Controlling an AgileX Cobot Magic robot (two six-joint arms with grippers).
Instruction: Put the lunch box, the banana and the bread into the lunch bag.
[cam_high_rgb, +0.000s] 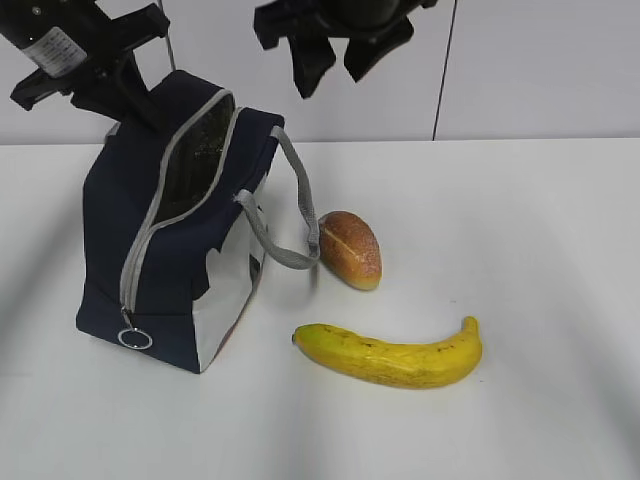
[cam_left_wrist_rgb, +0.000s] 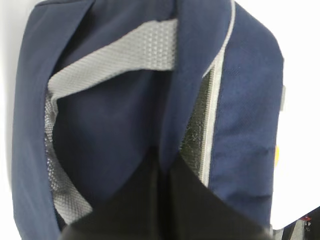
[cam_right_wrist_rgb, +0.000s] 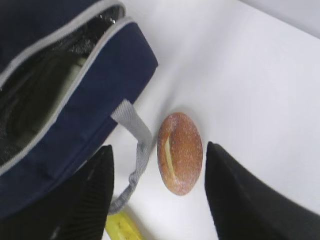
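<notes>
White table (cam_high_rgb: 520, 220) | one lunch bag (cam_high_rgb: 180, 250) unzipped, left | one bread (cam_high_rgb: 350, 249) beside it | one banana (cam_high_rgb: 395, 355) in front | left gripper (cam_left_wrist_rgb: 162, 170) clamped on bag edge | right gripper (cam_right_wrist_rgb: 159, 192) spread above bread, empty

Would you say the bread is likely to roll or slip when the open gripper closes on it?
Probably some. The bread is a rounded oval loaf lying free on the smooth white table, so it may rock or slide. Its crust looks matte, likely giving decent grip.

One lunch bag (cam_high_rgb: 150, 250), one bread (cam_high_rgb: 350, 249), one banana (cam_high_rgb: 390, 354), two end effectors.
</notes>
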